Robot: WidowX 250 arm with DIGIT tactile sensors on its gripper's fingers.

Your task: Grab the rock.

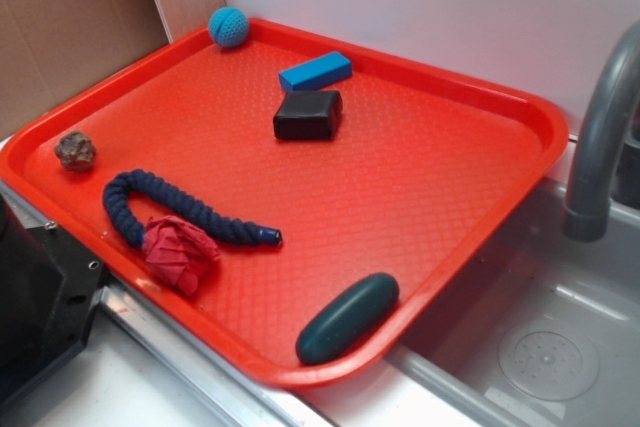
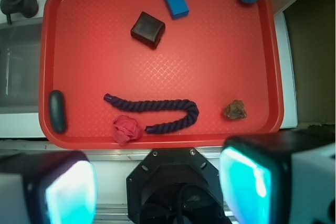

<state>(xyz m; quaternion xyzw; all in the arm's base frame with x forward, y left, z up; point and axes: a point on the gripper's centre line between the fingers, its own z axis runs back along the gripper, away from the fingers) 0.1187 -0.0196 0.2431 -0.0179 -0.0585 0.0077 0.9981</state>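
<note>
The rock (image 1: 75, 150), a small lumpy brown-grey stone, lies on the red tray (image 1: 420, 177) near its left edge. In the wrist view the rock (image 2: 235, 110) sits near the tray's (image 2: 94, 56) lower right corner. My gripper (image 2: 157, 190) is open and empty, its teal-padded fingers (image 2: 247, 182) wide apart. It hangs high above the robot base, off the tray's near edge. The gripper is out of sight in the exterior view.
On the tray lie a teal knitted ball (image 1: 228, 26), a blue block (image 1: 315, 71), a black block (image 1: 308, 115), a dark blue rope (image 1: 180, 212), a red crumpled cloth (image 1: 178, 252) and a dark teal oval (image 1: 347, 318). A sink (image 1: 540, 337) and faucet (image 1: 600, 137) are on the right.
</note>
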